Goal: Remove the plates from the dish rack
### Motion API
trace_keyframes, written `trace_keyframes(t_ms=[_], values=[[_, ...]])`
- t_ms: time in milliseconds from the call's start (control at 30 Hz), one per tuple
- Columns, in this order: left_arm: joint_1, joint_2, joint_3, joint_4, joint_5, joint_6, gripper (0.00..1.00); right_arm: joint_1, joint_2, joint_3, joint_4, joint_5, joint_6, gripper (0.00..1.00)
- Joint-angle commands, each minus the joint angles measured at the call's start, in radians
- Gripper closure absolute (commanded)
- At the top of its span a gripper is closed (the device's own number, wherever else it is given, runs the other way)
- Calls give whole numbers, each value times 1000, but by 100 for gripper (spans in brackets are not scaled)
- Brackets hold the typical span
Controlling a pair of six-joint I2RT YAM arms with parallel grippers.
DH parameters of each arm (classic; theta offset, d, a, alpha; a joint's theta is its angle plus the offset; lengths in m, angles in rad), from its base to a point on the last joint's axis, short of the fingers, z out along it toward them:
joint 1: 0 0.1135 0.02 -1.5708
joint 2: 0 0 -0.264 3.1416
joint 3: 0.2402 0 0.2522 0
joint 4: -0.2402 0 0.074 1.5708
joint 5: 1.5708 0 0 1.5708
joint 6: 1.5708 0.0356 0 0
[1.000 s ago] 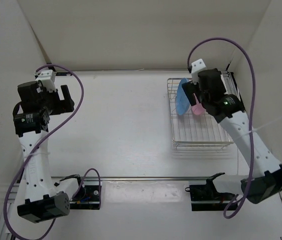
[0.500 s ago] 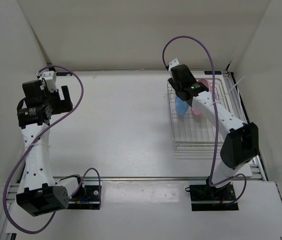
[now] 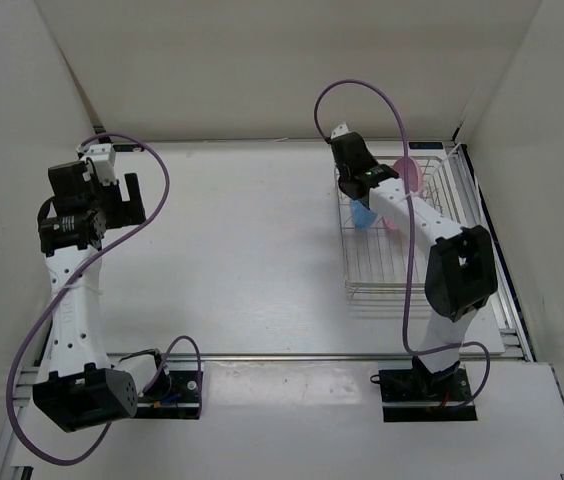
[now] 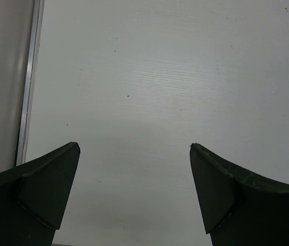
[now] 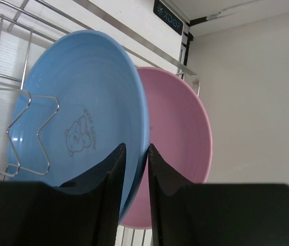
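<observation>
In the right wrist view a light blue plate (image 5: 83, 102) with a small bear print stands on edge, and a pink plate (image 5: 180, 133) stands just behind it. My right gripper (image 5: 136, 146) is shut on the blue plate's rim, one finger on each face. From above, the blue plate (image 3: 364, 215) and pink plate (image 3: 408, 172) stand at the far end of the silver wire dish rack (image 3: 392, 270), with the right gripper (image 3: 357, 192) at the rack's far left corner. My left gripper (image 3: 127, 195) hangs open over bare table (image 4: 144, 77), holding nothing (image 4: 134, 148).
A star-shaped wire divider (image 5: 32, 123) of the rack crosses in front of the blue plate. The enclosure's right wall (image 3: 552, 150) rises close beside the rack, and the back wall (image 3: 282, 70) stands just behind it. A metal rail (image 3: 282, 355) runs along the near side.
My right arm has moved down and a little to the left near the rack's far left corner, and its jaws have come together onto the blue plate's rim. The left arm has barely moved.
</observation>
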Motion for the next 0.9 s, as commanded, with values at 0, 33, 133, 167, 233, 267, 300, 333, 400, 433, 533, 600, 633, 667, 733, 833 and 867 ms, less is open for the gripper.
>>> trace_keyframes(t_ms=[0, 33, 133, 167, 233, 267, 300, 333, 400, 433, 533, 600, 633, 667, 733, 833, 867], values=[[-4, -16, -9, 31, -14, 14, 0, 4, 16, 57, 59, 51, -16, 73], [-4, -16, -18, 40, -14, 14, 0, 4, 16, 57, 59, 63, -16, 73], [-4, -16, -29, 41, -14, 14, 0, 4, 35, 67, 59, 92, -26, 78], [-4, -7, -29, 41, -14, 14, 0, 4, 35, 67, 59, 102, -26, 82], [-4, -6, -38, 50, -14, 14, 0, 4, 44, 88, 59, 132, -39, 83], [-4, -6, -38, 50, -14, 14, 0, 4, 53, 88, 59, 145, -39, 83], [-4, -6, -38, 50, -14, 14, 0, 4, 53, 102, 59, 154, -48, 85], [-4, -6, -38, 50, -14, 14, 0, 4, 65, 113, 59, 154, -48, 86], [-4, -6, -38, 50, -14, 14, 0, 4, 74, 122, 59, 183, -48, 90], [-4, 3, -38, 50, -14, 14, 0, 4, 75, 132, 59, 195, -57, 93], [-4, 3, -38, 50, -14, 23, 0, 4, 84, 159, 59, 218, -66, 100], [-4, 3, -38, 50, -14, 23, 0, 4, 93, 171, 59, 240, -79, 100], [-4, 3, -38, 59, -14, 23, 0, 4, 93, 171, 59, 240, -92, 100], [-4, 3, -47, 59, -14, 23, 0, 4, 93, 182, 59, 249, -103, 100], [-4, 3, -47, 59, -14, 23, 0, 4, 93, 195, 59, 261, -123, 100], [-4, 3, -47, 59, -5, 23, 0, 4, 93, 229, 50, 270, -170, 100], [-4, 3, -47, 59, -5, 23, 0, 4, 93, 247, 50, 270, -180, 100]])
